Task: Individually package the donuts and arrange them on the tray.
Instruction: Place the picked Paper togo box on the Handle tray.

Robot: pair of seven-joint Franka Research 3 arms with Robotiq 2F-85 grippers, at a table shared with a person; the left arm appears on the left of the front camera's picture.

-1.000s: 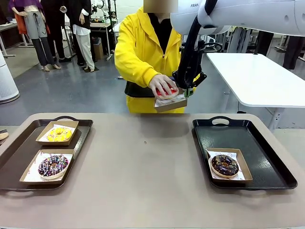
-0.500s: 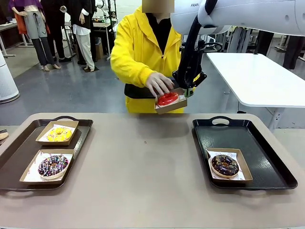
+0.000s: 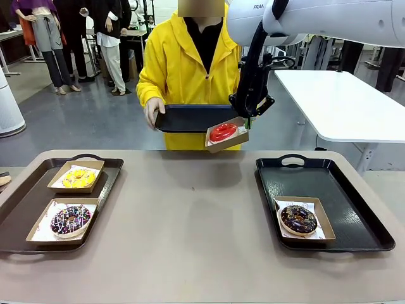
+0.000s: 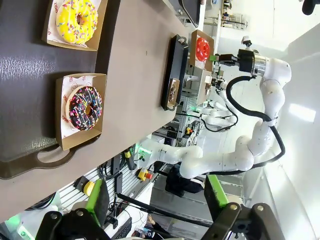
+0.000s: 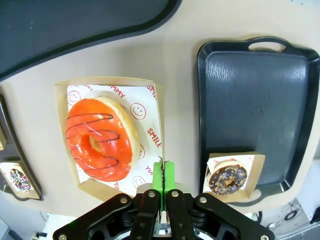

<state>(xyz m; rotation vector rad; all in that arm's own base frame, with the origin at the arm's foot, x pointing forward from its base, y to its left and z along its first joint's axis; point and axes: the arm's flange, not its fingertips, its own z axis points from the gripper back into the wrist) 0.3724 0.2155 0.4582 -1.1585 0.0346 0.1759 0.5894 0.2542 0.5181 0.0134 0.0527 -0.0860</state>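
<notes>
The right gripper (image 3: 248, 124) has its jaws pinched shut on one edge of the carton (image 5: 150, 90) that carries the red donut (image 3: 223, 132), so the carton sticks out sideways from the jaws, its free side sagging, high above the worktop (image 3: 190, 209) at its far edge. The right tray (image 3: 367, 221), with the dark donut (image 3: 299, 218) boxed in it, lies below the jaws and toward the robot. That arm reaches far forward, wrist pointing down. The left gripper (image 4: 159, 207) is wide and empty, off to the side of the left tray (image 4: 25, 100).
</notes>
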